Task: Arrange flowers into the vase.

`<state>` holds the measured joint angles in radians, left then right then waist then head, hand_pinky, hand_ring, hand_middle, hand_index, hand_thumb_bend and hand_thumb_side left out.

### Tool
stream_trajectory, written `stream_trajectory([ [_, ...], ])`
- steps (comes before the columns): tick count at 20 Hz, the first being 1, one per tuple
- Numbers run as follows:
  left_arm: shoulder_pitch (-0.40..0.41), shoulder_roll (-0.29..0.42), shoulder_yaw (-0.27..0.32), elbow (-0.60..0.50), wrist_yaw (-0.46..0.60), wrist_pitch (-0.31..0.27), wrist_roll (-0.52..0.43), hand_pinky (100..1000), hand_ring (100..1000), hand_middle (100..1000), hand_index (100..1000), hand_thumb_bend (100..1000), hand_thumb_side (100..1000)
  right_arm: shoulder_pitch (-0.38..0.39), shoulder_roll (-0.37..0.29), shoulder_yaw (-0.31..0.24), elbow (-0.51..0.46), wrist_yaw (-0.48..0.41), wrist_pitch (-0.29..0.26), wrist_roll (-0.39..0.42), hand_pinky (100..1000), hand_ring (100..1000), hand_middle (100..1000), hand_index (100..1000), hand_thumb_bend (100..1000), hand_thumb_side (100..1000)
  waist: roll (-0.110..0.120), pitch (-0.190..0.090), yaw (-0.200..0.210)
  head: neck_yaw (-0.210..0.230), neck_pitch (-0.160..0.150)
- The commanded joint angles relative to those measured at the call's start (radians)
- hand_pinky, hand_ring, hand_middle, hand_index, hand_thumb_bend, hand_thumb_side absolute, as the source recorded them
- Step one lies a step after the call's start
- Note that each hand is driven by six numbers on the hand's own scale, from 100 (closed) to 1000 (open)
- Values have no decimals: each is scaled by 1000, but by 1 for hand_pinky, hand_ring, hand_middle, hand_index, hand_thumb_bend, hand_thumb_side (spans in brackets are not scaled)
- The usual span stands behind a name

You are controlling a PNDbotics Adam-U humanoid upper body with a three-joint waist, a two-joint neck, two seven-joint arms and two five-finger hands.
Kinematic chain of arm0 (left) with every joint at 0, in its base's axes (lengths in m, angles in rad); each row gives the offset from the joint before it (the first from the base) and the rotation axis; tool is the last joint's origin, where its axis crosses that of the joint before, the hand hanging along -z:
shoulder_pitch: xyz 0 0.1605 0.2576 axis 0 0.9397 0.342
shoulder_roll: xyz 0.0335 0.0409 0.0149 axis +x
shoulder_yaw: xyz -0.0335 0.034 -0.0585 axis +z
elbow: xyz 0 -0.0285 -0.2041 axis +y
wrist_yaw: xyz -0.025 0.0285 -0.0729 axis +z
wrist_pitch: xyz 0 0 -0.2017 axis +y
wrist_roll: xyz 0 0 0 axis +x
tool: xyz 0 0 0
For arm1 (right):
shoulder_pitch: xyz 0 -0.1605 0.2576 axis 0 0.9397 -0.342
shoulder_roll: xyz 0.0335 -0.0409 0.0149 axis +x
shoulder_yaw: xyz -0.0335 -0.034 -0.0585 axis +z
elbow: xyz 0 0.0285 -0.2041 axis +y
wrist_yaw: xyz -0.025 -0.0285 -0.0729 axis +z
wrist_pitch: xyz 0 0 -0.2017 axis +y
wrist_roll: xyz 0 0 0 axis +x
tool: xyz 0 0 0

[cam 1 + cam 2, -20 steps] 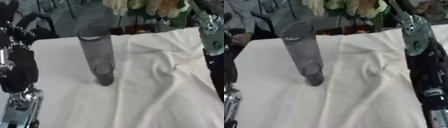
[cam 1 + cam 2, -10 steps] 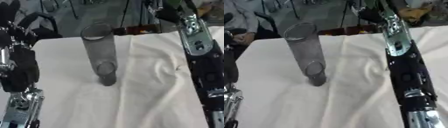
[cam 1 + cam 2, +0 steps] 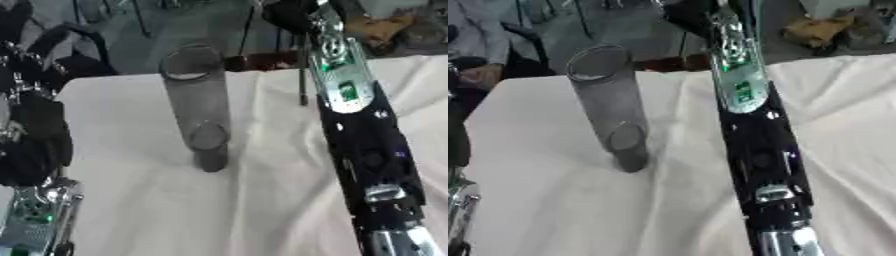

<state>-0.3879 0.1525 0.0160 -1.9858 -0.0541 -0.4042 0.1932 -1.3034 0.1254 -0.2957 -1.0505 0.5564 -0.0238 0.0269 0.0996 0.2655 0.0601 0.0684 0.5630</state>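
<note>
A tall grey see-through vase [image 3: 199, 107] stands upright on the white cloth [image 3: 157, 210], its mouth open and nothing inside. My right arm [image 3: 359, 130] stretches up across the table to the right of the vase. Its dark hand [image 3: 287, 14] is at the top edge, above and right of the vase mouth. A thin dark stem [image 3: 303, 75] hangs down from that hand; the flower heads are out of view. My left arm [image 3: 35, 150] stands at the left edge, and its hand [image 3: 22, 45] is a dark shape near the upper left corner.
The cloth is wrinkled to the right of the vase [image 3: 842, 115]. Beyond the table's far edge are dark chair frames [image 3: 105, 20] and a brown bundle [image 3: 820, 27] on the floor. A seated person shows at the far left [image 3: 479, 45].
My right arm has swung left toward the vase and risen, and the flower heads seen at the top a second ago have gone out of view. The vase has not moved.
</note>
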Motion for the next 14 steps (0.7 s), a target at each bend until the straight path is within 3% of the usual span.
stream_trajectory([
  [1,-9,18,-2,-14,2,-1,-7,658,831,935,1000,100,1000,-62,0,-9,-35,-58,50,-32,100,100,100,100,443,368,-7,-25,-1,0,8],
  [14,-8,31,-5,-14,1,2,-11,658,832,935,1000,100,1000,-177,-54,19,-79,-266,258,-168,100,100,100,100,444,372,-24,-31,-4,0,10],
])
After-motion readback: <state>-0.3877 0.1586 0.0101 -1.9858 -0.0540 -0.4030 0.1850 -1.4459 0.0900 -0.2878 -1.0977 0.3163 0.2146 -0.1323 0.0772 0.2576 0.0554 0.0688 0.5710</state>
